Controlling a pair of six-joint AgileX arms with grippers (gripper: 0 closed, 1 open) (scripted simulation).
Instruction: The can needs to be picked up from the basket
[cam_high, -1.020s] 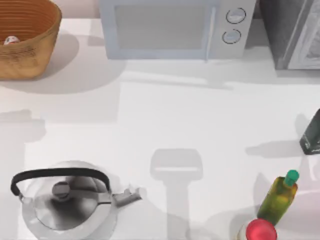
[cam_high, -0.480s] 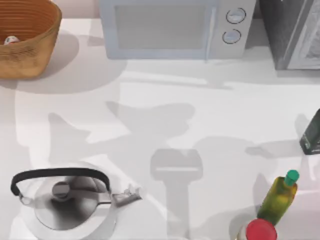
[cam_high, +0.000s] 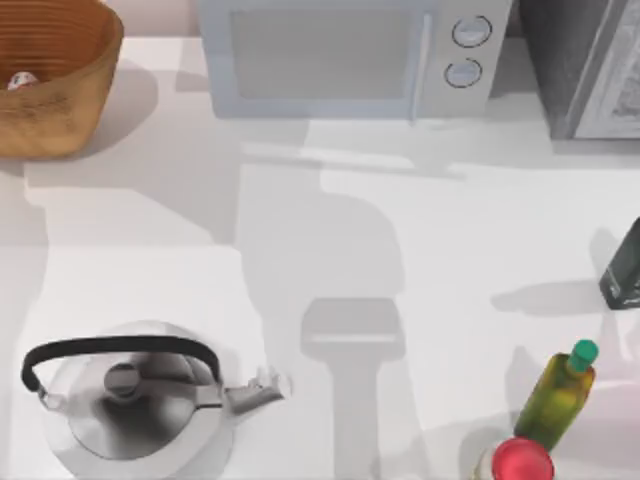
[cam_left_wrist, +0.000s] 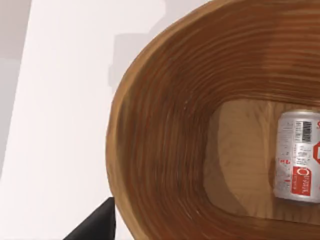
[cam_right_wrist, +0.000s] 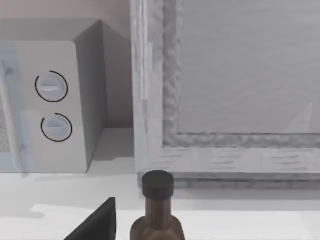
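The can (cam_left_wrist: 298, 155) lies on its side on the basket (cam_left_wrist: 150, 150) floor, at the bench's (cam_high: 450, 230) ten o'clock corner, so it needs a reach from above; the left hand (cam_left_wrist: 95, 227) looks down over the rim, grip state untellable; arm shadows have shifted since before; right hand (cam_right_wrist: 95, 222) faces the grey appliance beside the microwave, likewise untellable.

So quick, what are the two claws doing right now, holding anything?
Left gripper: above the basket, short of the can; open or shut cannot be told.
Right gripper: near the brown bottle; cannot be told.
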